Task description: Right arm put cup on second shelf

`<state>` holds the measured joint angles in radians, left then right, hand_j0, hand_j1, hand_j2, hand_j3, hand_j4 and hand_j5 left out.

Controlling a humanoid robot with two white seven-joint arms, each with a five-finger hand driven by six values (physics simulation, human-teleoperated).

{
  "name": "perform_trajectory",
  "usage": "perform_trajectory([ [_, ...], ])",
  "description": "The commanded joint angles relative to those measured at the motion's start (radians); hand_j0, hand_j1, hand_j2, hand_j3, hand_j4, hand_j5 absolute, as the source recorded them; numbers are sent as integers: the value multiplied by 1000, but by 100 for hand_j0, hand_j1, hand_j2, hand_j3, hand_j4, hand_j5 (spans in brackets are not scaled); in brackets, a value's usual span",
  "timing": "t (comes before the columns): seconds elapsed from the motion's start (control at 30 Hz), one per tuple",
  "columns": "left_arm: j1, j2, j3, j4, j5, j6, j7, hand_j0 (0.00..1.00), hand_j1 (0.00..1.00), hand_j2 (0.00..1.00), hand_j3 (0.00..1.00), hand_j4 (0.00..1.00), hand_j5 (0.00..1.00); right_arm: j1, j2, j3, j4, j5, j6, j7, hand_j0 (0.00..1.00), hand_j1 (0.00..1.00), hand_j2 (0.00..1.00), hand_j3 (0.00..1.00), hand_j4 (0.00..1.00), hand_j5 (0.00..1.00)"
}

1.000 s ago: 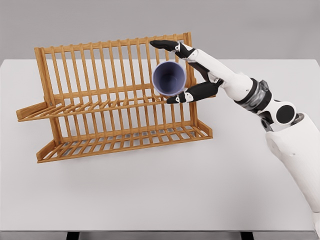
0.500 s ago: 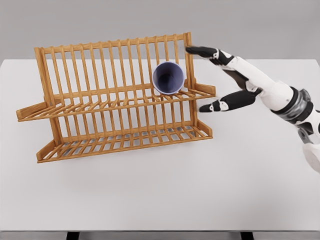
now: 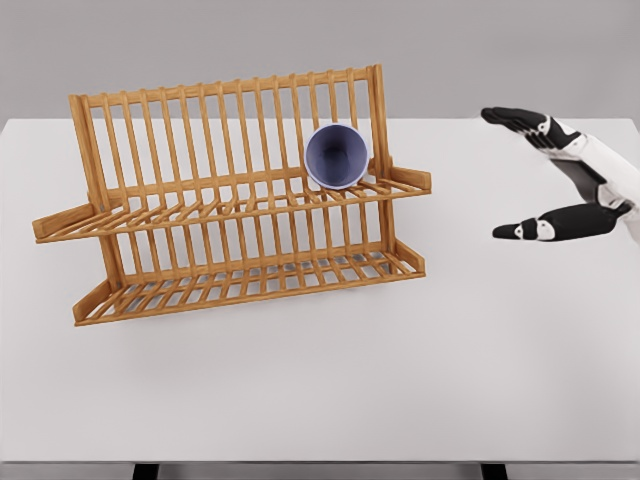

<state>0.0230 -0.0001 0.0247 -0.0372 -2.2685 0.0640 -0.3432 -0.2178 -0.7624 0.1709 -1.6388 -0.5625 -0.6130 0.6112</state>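
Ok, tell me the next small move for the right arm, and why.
Probably just draw the right hand further back toward the robot's side and rest. The cup already lies on the rack's upper shelf, mouth facing the camera, and the hand is open, holding nothing, well clear of the rack.

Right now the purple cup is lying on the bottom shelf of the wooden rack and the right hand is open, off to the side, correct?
Not quite. The head view shows the purple cup on the wooden rack's upper shelf, not the bottom one. The right hand is indeed open, off to the side.
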Motion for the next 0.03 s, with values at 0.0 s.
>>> perform_trajectory([
  [0.0,0,0,0,0,0,0,0,100,100,100,100,100,100,2,-5,-7,-1,-8,2,0,100,100,100,100,100,100],
])
